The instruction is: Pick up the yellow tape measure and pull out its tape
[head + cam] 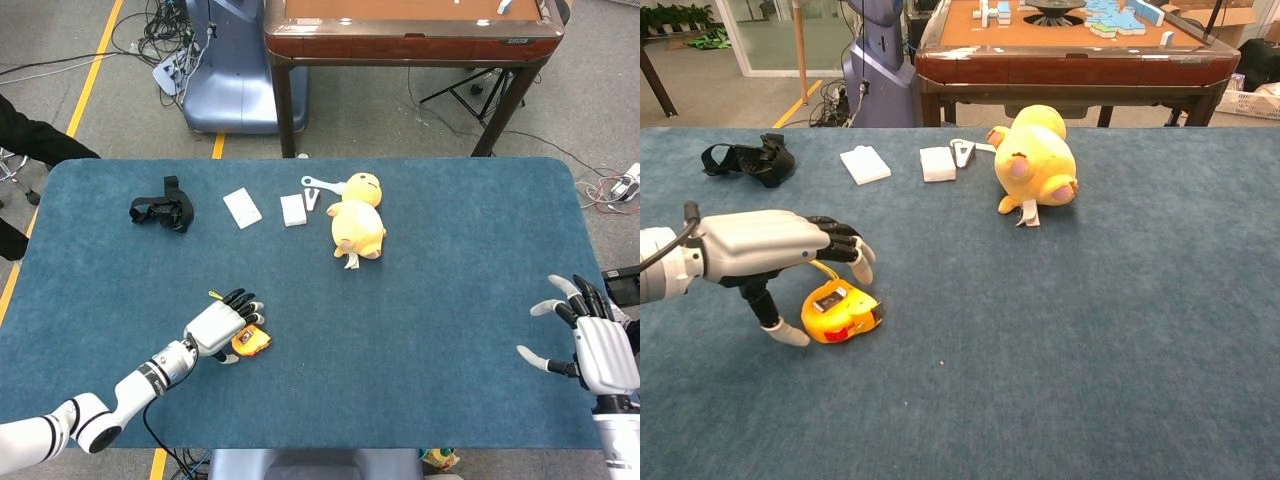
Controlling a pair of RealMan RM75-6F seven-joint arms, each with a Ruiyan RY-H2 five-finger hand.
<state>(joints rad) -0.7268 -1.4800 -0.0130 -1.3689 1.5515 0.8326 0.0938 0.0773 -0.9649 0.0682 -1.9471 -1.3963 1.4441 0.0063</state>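
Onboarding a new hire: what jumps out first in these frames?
Probably the yellow plush duck, lying on its side mid-table near the far edge. Next, the left hand at the near left, fingers down at the far side of the yellow tape measure, which sits on the blue tabletop, not lifted. The right hand hangs open at the right edge, holding nothing.

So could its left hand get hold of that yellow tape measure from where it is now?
Probably yes. The left hand is around the tape measure, fingers down at its far side and thumb down beside it, with nothing in between.
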